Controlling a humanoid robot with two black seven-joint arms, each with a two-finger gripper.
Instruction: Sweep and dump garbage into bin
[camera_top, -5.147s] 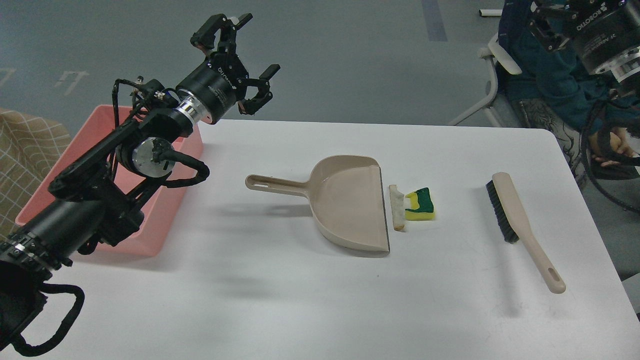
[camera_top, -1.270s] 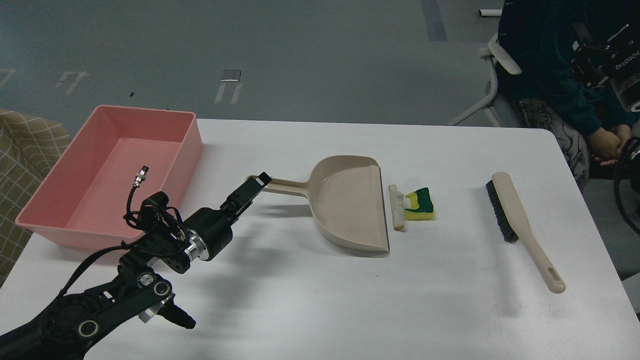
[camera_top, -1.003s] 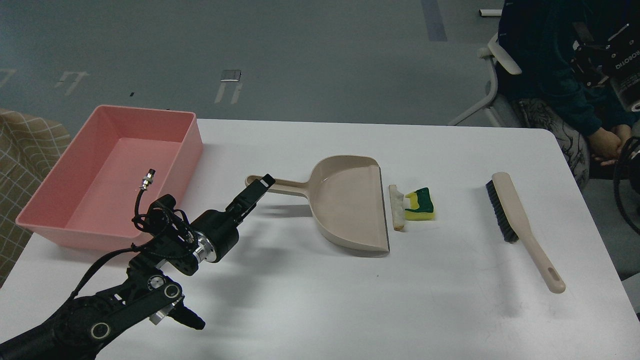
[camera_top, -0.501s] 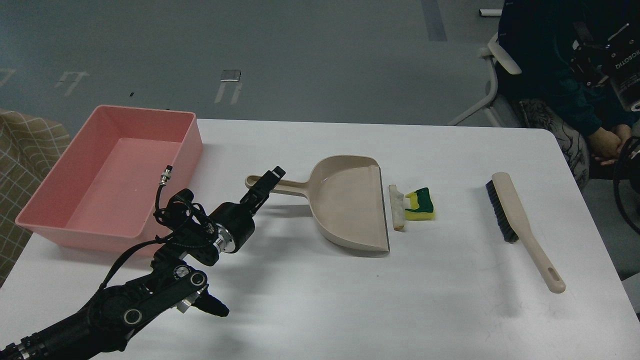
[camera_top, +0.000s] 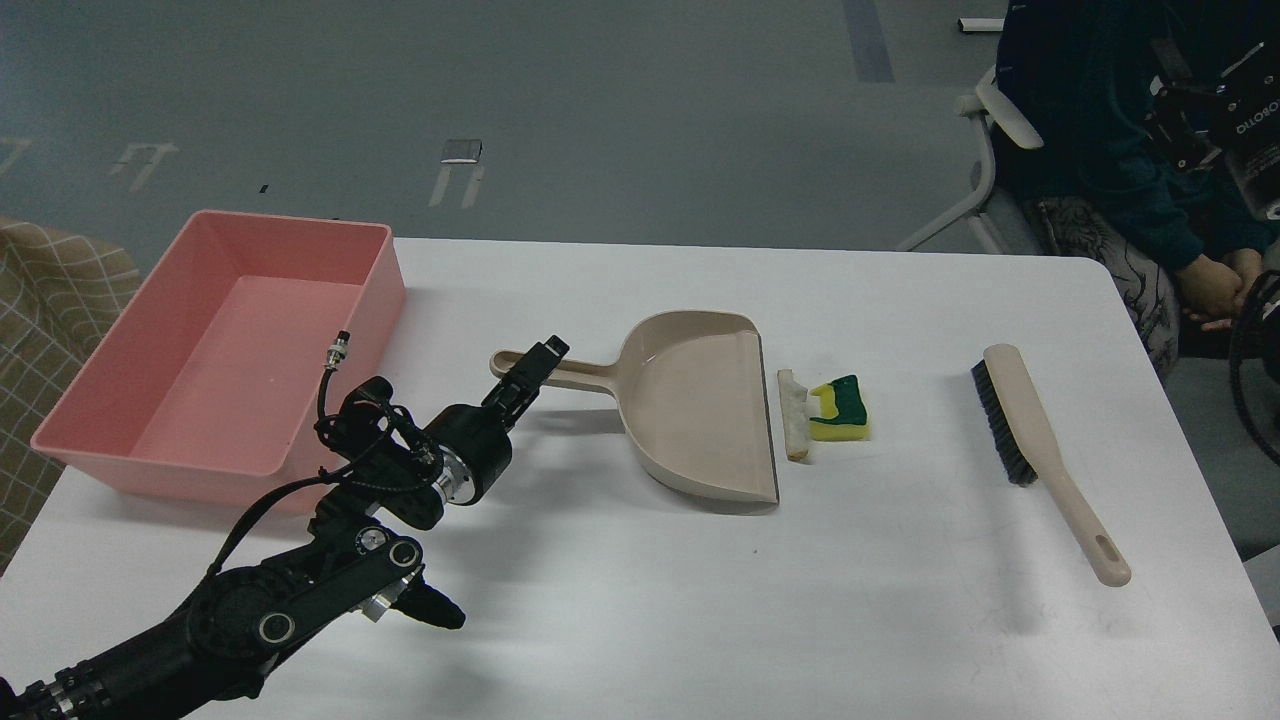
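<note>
The garbage lies on the white table: a yellow sponge scrap with a green layer (camera_top: 840, 410) and a thin off-white strip (camera_top: 794, 413), just right of the beige dustpan's (camera_top: 700, 415) open lip. The pink bin (camera_top: 90, 405) stands at the table's left edge and looks empty. My left gripper (camera_top: 530, 368) is low over the table at the end of the dustpan's handle (camera_top: 575, 374), seen edge-on, so its jaws cannot be told apart. My right gripper (camera_top: 1190, 95) hangs high at the top right, dark against a dark background.
The beige brush with black bristles (camera_top: 1040, 440) lies on the right of the table, handle toward the front. A seated person (camera_top: 1120, 170) and a chair are beyond the table's far right corner. A checked cloth (camera_top: 50, 300) is left of the bin.
My left arm came down from above the bin and moved right along the table to the dustpan's handle end. In the last half second it barely moved.
</note>
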